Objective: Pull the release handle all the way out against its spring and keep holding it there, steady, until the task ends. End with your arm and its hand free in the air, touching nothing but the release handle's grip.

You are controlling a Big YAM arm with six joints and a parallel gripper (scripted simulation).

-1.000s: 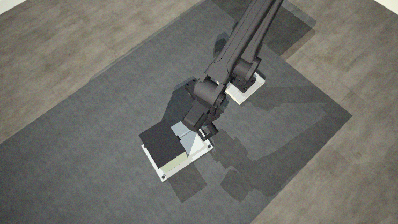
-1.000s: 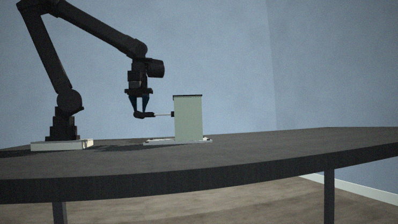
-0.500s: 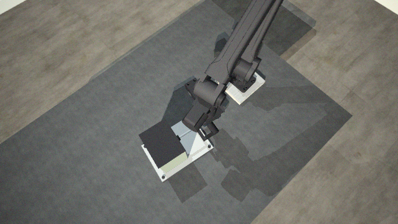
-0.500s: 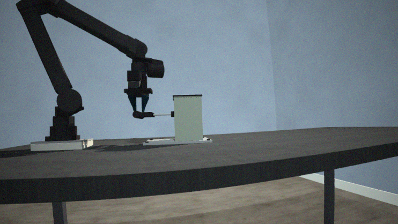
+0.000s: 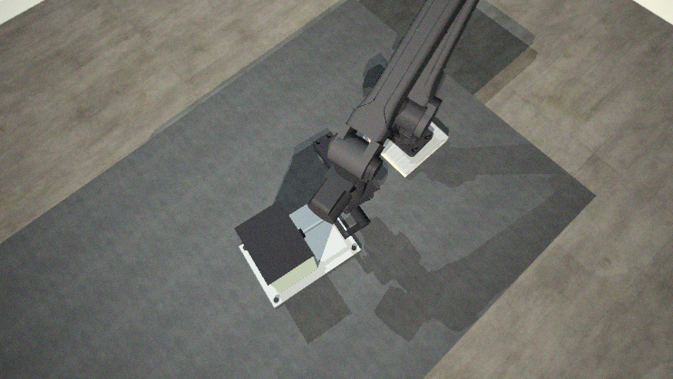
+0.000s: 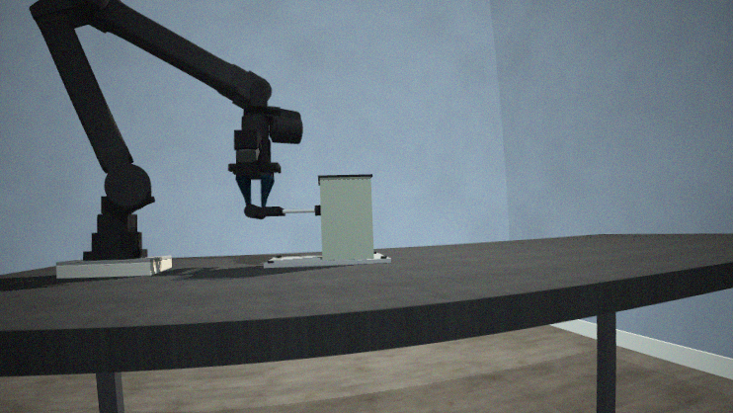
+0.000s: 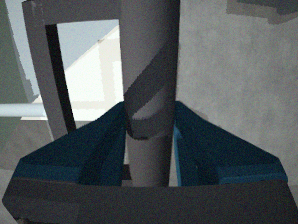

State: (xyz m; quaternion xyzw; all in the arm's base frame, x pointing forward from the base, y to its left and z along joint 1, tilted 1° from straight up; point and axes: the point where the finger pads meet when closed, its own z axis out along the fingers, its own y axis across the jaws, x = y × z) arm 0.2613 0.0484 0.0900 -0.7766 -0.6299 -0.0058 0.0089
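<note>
Dark table (image 6: 461, 287) bears pale box (image 6: 347, 217), grey handle (image 7: 149, 96).

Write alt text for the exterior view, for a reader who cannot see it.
A dark robot arm reaches down, its gripper shut on the grip of a release handle whose thin rod runs sideways into a pale green box. Box and arm stand on plates on a dark table.
</note>
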